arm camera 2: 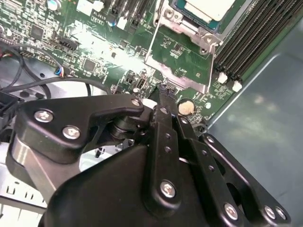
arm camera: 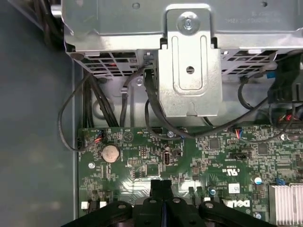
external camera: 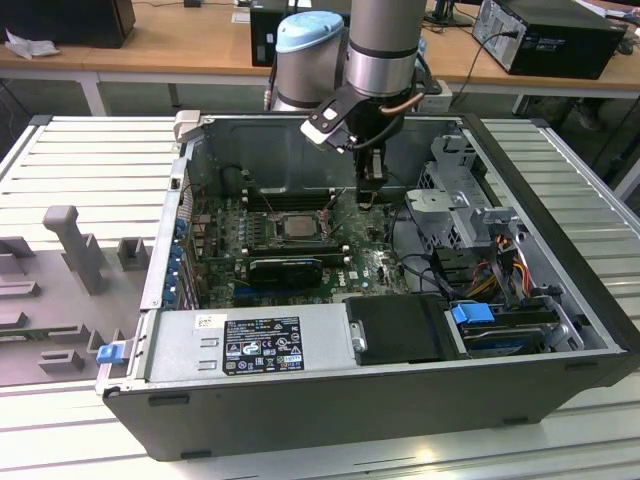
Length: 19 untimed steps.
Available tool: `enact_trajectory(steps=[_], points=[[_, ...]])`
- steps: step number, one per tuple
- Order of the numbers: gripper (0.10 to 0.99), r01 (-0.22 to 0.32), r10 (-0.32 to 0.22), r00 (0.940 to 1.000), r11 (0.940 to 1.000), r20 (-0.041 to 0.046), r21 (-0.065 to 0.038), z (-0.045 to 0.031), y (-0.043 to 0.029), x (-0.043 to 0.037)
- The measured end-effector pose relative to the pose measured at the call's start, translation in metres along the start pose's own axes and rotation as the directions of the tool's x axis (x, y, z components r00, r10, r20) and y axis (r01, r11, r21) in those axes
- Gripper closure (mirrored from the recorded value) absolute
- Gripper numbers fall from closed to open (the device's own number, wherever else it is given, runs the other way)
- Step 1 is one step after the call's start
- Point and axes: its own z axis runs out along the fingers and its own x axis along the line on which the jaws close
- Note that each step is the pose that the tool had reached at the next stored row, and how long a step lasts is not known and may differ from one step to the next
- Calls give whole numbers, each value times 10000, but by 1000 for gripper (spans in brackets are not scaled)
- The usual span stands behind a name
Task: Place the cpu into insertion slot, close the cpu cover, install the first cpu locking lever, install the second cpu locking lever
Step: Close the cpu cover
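Note:
The cpu (external camera: 298, 226) lies silver side up in the insertion slot (external camera: 276, 222) on the green motherboard inside the open computer case. In the second wrist view the cpu (arm camera 2: 208, 8) is seated, and the cpu cover (arm camera 2: 189, 79) is swung open off it, with green board showing through its window. My gripper (external camera: 371, 198) reaches down into the case to the exterior view's right of the socket. Its tip (arm camera 2: 163, 90) is at the cover's free edge; I cannot tell if it touches. The fingers (arm camera: 162, 183) are shut, with nothing between them.
Black memory slots (arm camera 2: 251, 42) run beside the socket. A long black expansion card (external camera: 285, 268) lies in front of it. A coin battery (arm camera: 111, 152), a metal drive bracket (arm camera: 189, 71) and loose black cables (arm camera: 151, 109) lie close to the gripper. The case walls (external camera: 300, 150) enclose the board.

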Motion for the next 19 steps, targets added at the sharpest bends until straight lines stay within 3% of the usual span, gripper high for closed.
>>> enact_trajectory(steps=[4,19], points=[[980,20,-20,10000,10000,1,81,31,-37,0],[980,20,-20,10000,10000,0,81,26,-141,-2]])
